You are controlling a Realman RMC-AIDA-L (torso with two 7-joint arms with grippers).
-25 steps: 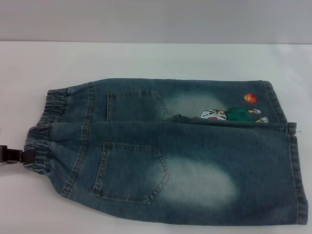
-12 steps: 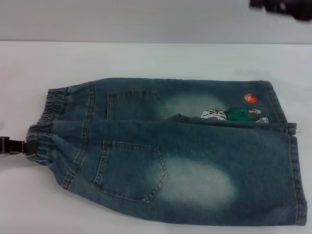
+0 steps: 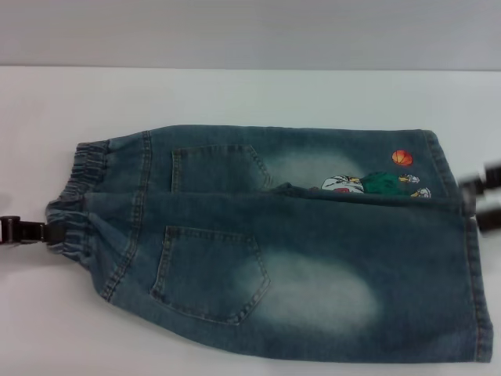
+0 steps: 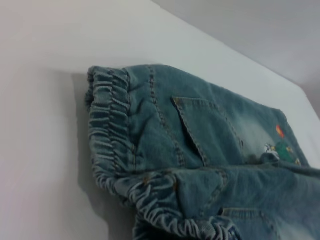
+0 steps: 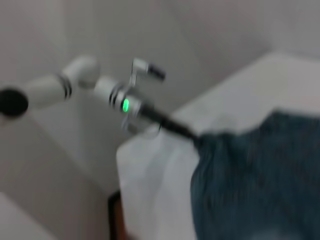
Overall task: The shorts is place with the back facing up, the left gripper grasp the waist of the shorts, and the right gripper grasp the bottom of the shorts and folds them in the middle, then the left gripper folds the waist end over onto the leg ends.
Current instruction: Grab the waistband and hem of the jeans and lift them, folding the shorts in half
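The shorts [image 3: 274, 243] lie flat on the white table, back up, both patch pockets showing. The puckered waist [image 3: 78, 204] is at the left and the straight leg ends [image 3: 473, 290] are at the right. My left gripper [image 3: 43, 232] comes in low from the left edge and is shut on the near corner of the waist, which bunches toward it. The right wrist view shows the same hold, left gripper [image 5: 189, 133] against cloth [image 5: 255, 185]. My right gripper [image 3: 474, 201] is a blur at the right edge, open beside the hems. The waist [image 4: 112, 145] fills only part of the left wrist view.
The white table [image 3: 250, 94] stretches behind and to the left of the shorts, ending at a grey wall. The near leg hem reaches almost to the front right corner of the head view. The cartoon print [image 3: 376, 184] lies on the far leg.
My right gripper has dropped from the top right of the view to the leg hems. The left gripper has pushed slightly right into the waist, puckering its near corner.
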